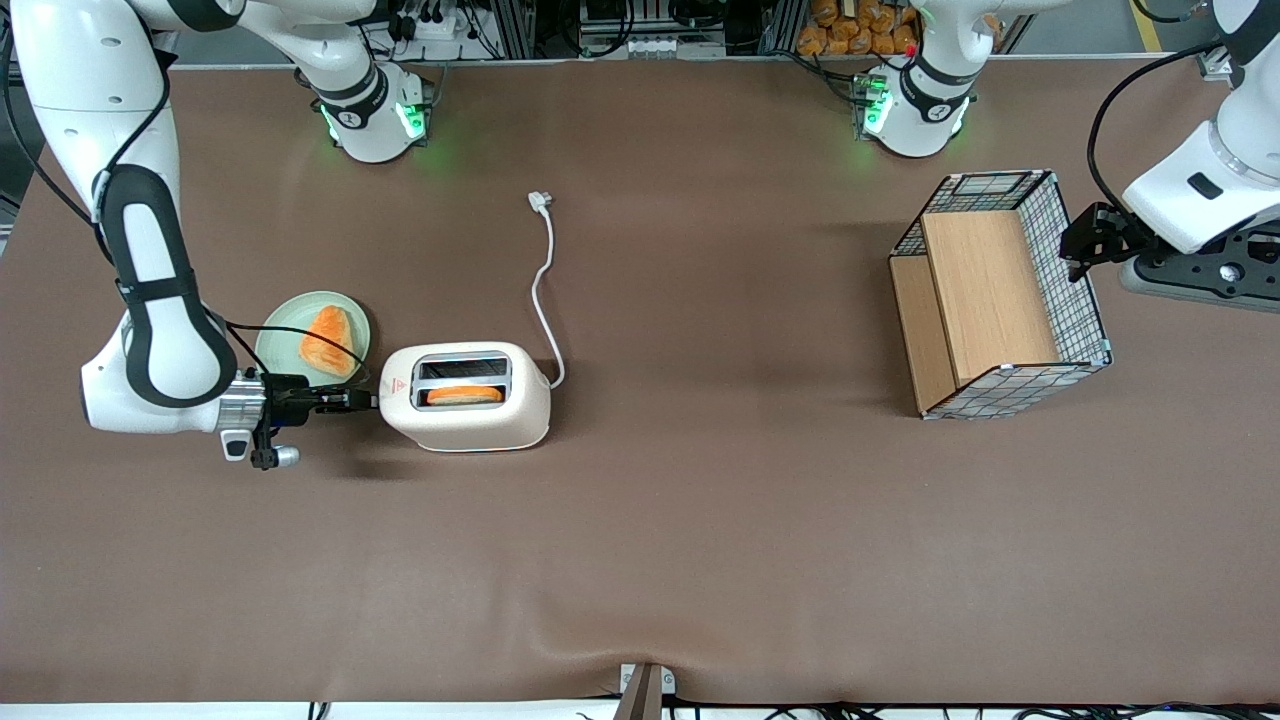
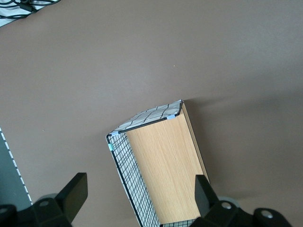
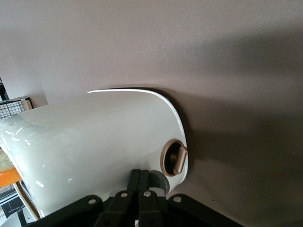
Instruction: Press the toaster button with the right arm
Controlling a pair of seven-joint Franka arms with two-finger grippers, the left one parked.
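The cream-white toaster lies on the brown table with an orange slice in the slot nearer the front camera. My right arm's gripper is level with the toaster's narrow end, the one away from the cord, and its tips reach that end. In the right wrist view the black fingers are pressed together, shut, with nothing between them; the gripper touches the toaster wall. The grey toaster button protrudes right beside the fingertips. A bronze dial sits just above it.
A pale green plate with a toast slice sits close to the gripper, farther from the front camera. The white cord runs to a plug. A wire basket with wooden boards stands toward the parked arm's end.
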